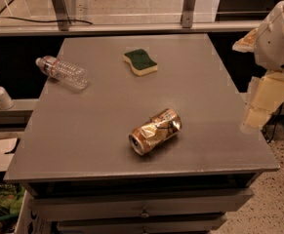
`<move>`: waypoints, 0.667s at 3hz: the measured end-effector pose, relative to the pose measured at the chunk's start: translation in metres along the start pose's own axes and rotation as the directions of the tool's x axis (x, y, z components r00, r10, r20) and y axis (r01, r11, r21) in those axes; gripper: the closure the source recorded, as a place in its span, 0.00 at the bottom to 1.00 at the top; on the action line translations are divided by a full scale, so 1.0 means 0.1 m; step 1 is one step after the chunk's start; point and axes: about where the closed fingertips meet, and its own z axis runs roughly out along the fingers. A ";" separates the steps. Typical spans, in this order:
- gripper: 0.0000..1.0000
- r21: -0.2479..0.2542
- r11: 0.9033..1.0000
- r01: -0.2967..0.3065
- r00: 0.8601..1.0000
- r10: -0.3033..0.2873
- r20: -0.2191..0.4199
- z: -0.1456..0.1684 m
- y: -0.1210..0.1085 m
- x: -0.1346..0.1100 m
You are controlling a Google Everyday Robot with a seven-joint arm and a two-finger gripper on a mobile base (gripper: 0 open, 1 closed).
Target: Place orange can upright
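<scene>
1 orange can point(154, 131) lying sideways; gripper point(256, 112) beside table point(102, 116).

The gripper point(259, 106) is pale yellow and blocky, hanging just beside the edge of the counter point(219, 145). Right above it is a big round white shell point(278, 35) with small dark slits.

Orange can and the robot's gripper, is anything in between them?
Nothing. The camera view shows only bare grey table between the orange can, lying on its side, and the gripper hanging by the table's right edge.
</scene>
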 end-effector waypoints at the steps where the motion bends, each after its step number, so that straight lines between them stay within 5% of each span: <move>1: 0.00 -0.019 0.996 0.092 0.994 -0.091 0.055 0.21 0.01 -0.25; 2: 0.00 -0.031 0.985 0.172 0.981 -0.169 0.098 0.36 0.05 -0.45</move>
